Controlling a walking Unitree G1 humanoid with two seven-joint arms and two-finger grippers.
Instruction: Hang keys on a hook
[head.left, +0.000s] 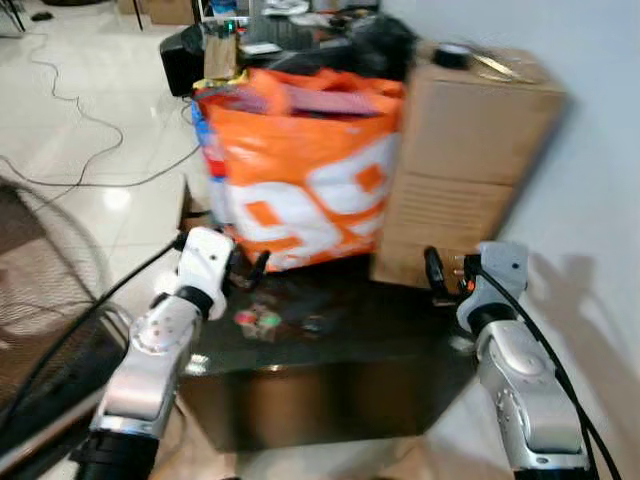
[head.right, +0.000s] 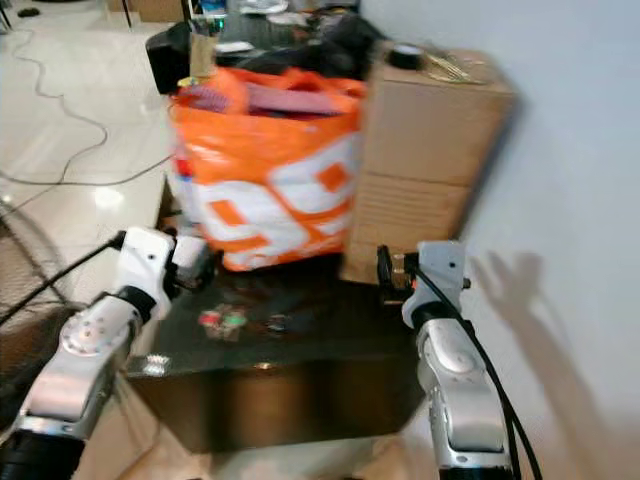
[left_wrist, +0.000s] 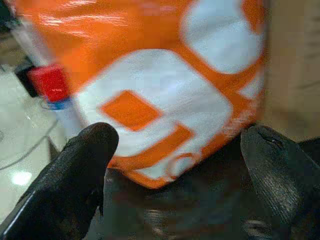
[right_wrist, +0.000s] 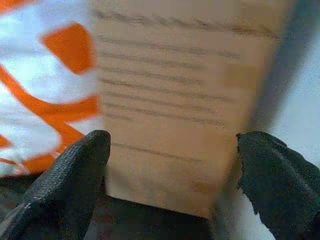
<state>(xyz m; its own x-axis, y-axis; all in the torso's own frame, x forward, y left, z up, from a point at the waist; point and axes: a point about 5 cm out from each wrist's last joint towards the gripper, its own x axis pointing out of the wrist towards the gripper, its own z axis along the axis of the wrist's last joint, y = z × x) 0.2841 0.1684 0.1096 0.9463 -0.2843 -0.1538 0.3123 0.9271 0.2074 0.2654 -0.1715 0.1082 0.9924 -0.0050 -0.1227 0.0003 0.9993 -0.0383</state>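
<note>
Now, left gripper (left_wrist: 175, 145): fingers (left_wrist: 82, 165) spread wide, holding nothing, low over the dark desk (head.left: 330, 350), facing the orange bag (head.left: 300, 170).
Right gripper (right_wrist: 172, 150): fingers (right_wrist: 75, 170) wide apart, holding nothing, facing the cardboard box (head.left: 470, 160).
Keys (head.left: 258, 320): small blurred cluster lying on the desk, between both arms, near the left gripper.
Around: bag and box stand side by side behind the keys; wall (head.left: 600, 150) to the right.

Worktop (head.left: 330, 350) front open; orange bag (head.left: 300, 165) at 12 and cardboard box (head.left: 465, 160) at 1 block the rear.
</note>
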